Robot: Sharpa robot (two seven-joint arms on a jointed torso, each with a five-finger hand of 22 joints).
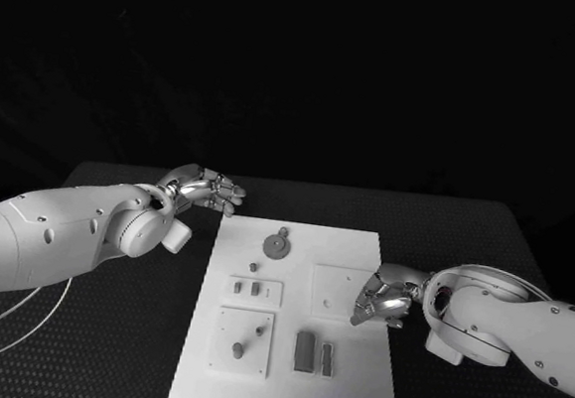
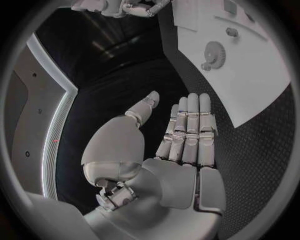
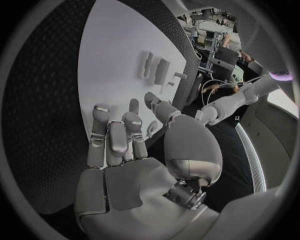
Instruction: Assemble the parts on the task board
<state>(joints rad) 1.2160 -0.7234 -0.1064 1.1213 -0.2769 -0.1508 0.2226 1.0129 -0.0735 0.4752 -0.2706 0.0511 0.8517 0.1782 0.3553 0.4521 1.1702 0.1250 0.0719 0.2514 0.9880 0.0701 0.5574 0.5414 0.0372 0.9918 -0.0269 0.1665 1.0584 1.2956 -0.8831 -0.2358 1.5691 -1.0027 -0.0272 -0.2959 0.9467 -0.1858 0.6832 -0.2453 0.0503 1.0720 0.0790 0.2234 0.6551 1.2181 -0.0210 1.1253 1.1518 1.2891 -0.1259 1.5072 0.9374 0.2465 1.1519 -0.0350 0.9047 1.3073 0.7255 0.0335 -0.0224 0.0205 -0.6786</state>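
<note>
Left hand [image 1: 207,189]: flat, fingers together, empty, off the task board's [image 1: 348,388] far-left corner, parked clear.
Right hand [image 1: 387,300]: fingers apart, empty, over the board's right edge, likely reaching for parts.

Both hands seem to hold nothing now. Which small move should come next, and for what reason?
Probably the right hand should lower a little and close on a part. It hovers open over the right edge of the task board, while the left hand is open off the board's far left corner. The gear-shaped part lies loose.
</note>
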